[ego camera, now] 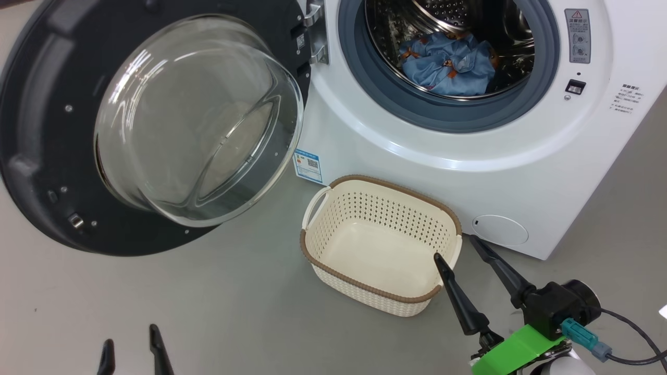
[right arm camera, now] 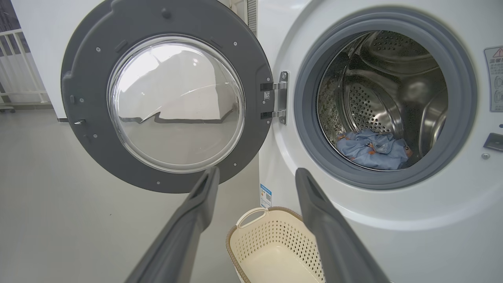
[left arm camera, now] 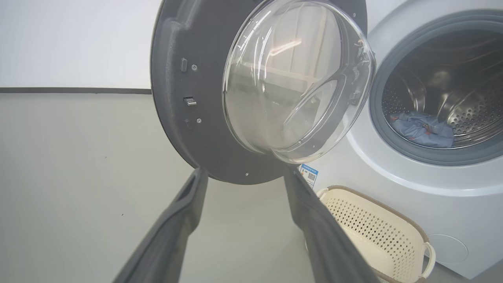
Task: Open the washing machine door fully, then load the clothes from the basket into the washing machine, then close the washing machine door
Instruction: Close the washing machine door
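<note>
The big round black-rimmed door with its clear glass bowl (ego camera: pixel 57 130) is swung wide to the left of the white front-loading washing machine (ego camera: pixel 469 177). The light blue bear-print clothes (ego camera: pixel 448 65) are seen inside the steel drum (ego camera: pixel 411 13). The small cream holey plastic basket with a brown rim (ego camera: pixel 365 208) is set on the grey floor (ego camera: pixel 234 302), just before the machine. The right gripper (ego camera: pixel 454 246) is held spread, one finger over the basket's near corner. The left gripper (ego camera: pixel 130 337) is spread over bare floor. A white railing (right arm camera: pixel 15 67) is seen past the door in the right wrist view.
</note>
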